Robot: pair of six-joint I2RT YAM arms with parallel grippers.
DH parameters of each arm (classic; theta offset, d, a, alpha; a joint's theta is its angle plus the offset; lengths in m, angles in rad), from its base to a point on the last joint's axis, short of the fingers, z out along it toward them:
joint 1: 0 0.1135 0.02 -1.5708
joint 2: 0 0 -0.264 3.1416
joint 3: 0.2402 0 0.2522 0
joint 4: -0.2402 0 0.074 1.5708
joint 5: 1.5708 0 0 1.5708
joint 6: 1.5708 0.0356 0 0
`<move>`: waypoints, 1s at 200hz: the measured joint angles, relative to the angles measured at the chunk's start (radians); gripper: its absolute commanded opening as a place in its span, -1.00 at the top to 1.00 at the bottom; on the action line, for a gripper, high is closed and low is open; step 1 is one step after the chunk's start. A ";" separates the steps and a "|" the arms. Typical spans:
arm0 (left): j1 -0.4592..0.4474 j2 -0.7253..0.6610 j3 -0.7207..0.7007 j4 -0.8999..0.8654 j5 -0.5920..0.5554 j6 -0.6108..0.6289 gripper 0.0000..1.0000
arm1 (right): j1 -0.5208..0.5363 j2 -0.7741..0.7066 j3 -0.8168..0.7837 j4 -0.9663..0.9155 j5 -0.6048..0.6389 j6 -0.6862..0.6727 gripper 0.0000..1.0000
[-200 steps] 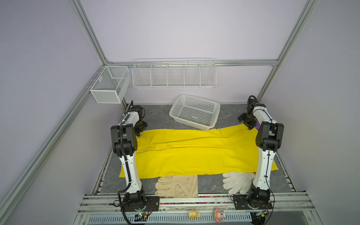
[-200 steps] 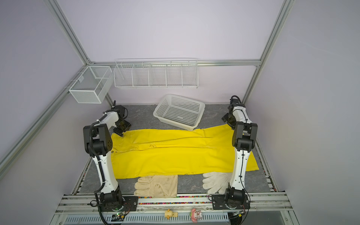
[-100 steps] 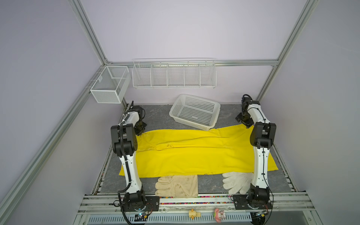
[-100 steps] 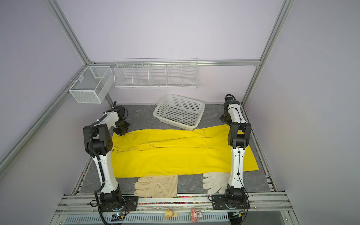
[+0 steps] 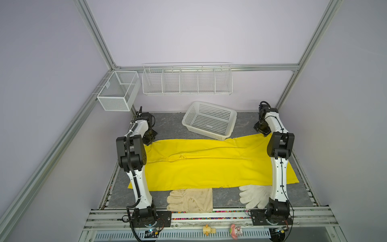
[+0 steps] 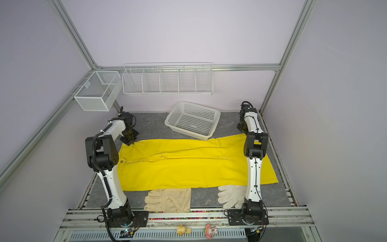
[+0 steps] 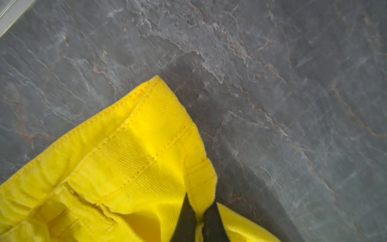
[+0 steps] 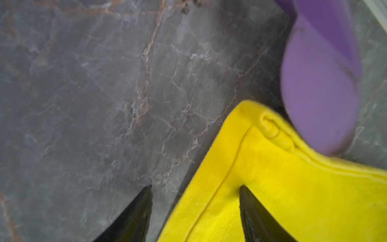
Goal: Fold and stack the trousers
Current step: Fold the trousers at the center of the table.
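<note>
1 trousers (image 7: 129,159) loop(?) in l gripper (image 7: 200,210)

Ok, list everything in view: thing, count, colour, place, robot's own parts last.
trousers: one pair, bright yellow, spread flat mid-table
table: one, grey marbled, under everything
leather glove: one, cream, table front, before the trousers
knitted glove: one, white, table front, by right arm's base
plastic basket: one, white, back of table, behind the trousers
wire rack: one, white, back wall
mesh bin: one, white, left wall
toy figures: two, yellow and pink, front rail
purple object: one, purple, beside the right claw's trouser corner; kind unclear
left claw: one, black, shut on a trouser corner
right claw: one, black, open, straddling a trouser edge
</note>
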 measured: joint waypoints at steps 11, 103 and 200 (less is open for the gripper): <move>0.000 -0.010 -0.006 0.003 0.000 0.003 1.00 | 0.002 -0.016 -0.032 0.017 0.002 0.013 -0.06; 0.000 -0.045 -0.035 0.019 0.025 0.043 1.00 | 0.001 -0.075 -0.136 0.057 -0.009 0.007 0.87; -0.006 -0.267 -0.122 0.019 0.037 0.089 1.00 | -0.059 -0.519 -0.566 0.381 -0.245 -0.090 0.87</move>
